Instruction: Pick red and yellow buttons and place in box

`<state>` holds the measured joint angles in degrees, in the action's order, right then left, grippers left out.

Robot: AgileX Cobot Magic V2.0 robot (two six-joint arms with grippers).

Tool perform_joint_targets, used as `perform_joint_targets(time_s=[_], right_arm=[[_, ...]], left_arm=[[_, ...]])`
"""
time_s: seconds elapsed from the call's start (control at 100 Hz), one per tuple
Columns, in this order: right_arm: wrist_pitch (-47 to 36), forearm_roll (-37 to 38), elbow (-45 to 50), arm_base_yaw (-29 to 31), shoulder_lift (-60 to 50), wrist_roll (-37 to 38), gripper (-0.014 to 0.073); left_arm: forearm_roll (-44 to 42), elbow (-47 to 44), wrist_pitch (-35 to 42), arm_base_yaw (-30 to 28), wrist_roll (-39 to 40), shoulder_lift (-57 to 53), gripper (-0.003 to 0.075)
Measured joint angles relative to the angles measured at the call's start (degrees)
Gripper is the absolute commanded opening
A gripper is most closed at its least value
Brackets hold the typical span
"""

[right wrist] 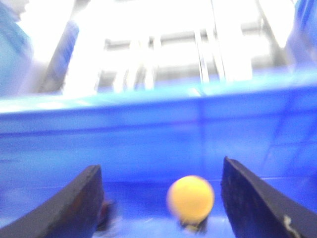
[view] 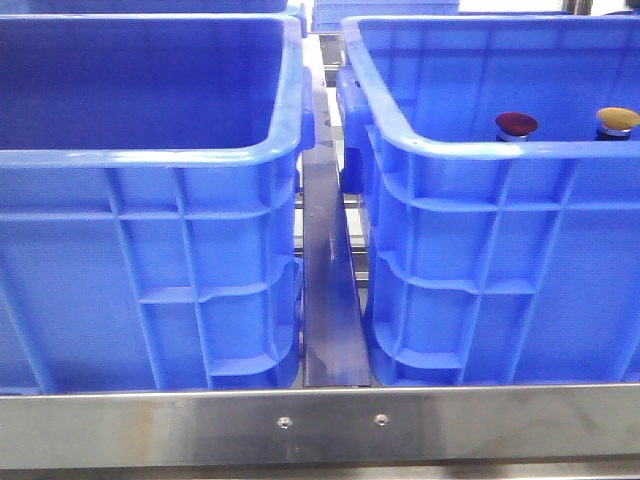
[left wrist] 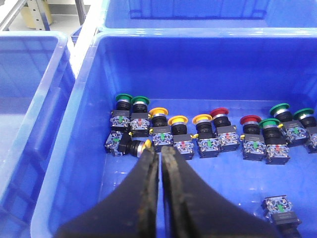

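Note:
In the front view a dark red button cap (view: 516,124) and a yellow button cap (view: 617,119) show just above the near rim of the right blue box (view: 480,150). No gripper shows in that view. My right gripper (right wrist: 161,164) is open inside a blue box. A blurred yellow button (right wrist: 190,198) stands between its fingers, nearer one finger and touching neither. A dark blurred thing (right wrist: 107,214) sits by the other finger. My left gripper (left wrist: 159,150) is shut and empty above a blue box (left wrist: 79,148) that holds several buttons.
In the left wrist view the box holds rows of green (left wrist: 123,99), yellow (left wrist: 177,121) and red (left wrist: 219,113) buttons. One yellow button (left wrist: 133,147) lies on its side at the fingertips. A second blue crate (view: 150,160) stands on the left, with a metal rail (view: 320,425) in front.

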<state>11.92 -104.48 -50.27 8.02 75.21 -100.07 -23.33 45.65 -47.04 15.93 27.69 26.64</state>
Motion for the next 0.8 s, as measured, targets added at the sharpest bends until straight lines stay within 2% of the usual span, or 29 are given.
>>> perform_joint_targets(time_s=[0.26, 0.56, 0.66, 0.8], right_arm=[[-2.44, 0.10, 10.43, -2.15, -18.13, 0.00, 0.0528], [-0.58, 0.10, 20.29, -2.39, -35.45, 0.00, 0.0519], [0.67, 0.10, 22.40, -2.39, -40.07, 0.00, 0.0443], [2.19, 0.21, 23.64, -2.39, -44.76, 0.00, 0.0249]], left_arm=[[0.13, 0.00, 0.00, 0.00, 0.00, 0.00, -0.0019], [0.22, 0.00, 0.00, 0.00, 0.00, 0.00, -0.0019], [0.22, 0.00, 0.00, 0.00, 0.00, 0.00, -0.0019], [0.22, 0.00, 0.00, 0.00, 0.00, 0.00, -0.0019]])
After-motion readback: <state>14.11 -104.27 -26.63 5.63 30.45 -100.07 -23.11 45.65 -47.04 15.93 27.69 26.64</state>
